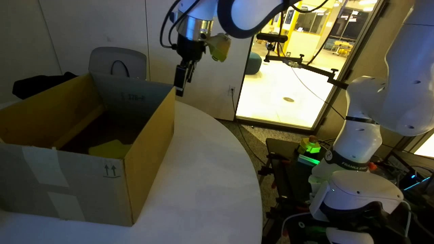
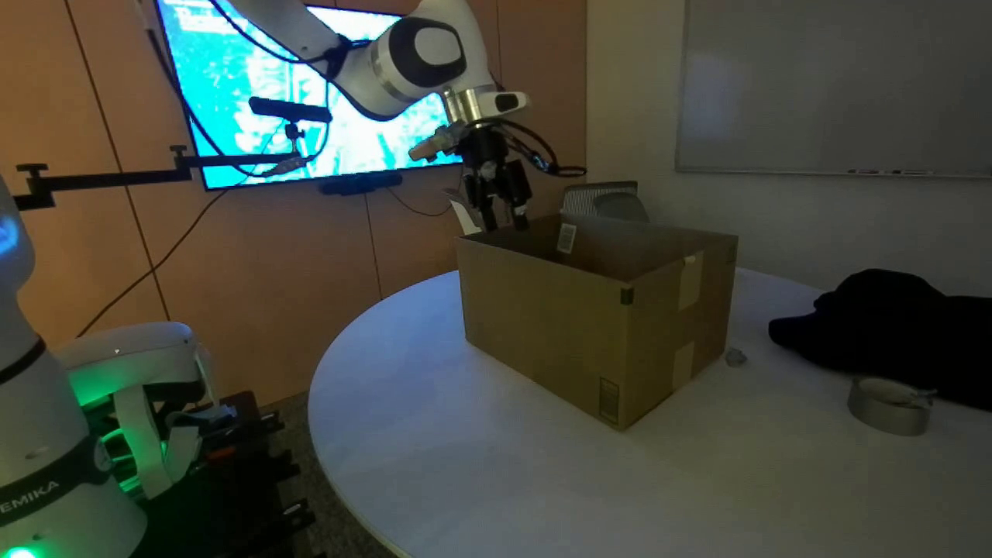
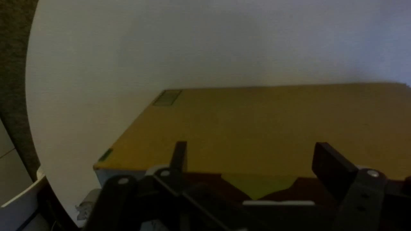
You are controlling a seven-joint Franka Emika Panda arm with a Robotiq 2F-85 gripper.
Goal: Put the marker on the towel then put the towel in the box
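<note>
The brown cardboard box (image 1: 151, 152) stands open-topped on the round white table; it also shows in an exterior view (image 2: 542, 325) and in the wrist view (image 3: 257, 128). The yellow-green towel (image 1: 110, 149) lies inside on the box floor, partly hidden by the box walls; part of it shows in the wrist view (image 3: 260, 184). My gripper (image 2: 505, 225) is at rim height of the box, near one corner; it also shows in an exterior view (image 1: 181, 89). Its fingers are apart with nothing between them in the wrist view (image 3: 250, 146). The marker does not show in any view.
The white table (image 1: 203, 176) has a curved edge. A roll of tape (image 2: 889, 407), a black cloth heap (image 2: 891, 325) and a small crumpled grey piece (image 2: 735, 357) lie beside the box. A grey chair (image 1: 117, 61) stands behind it.
</note>
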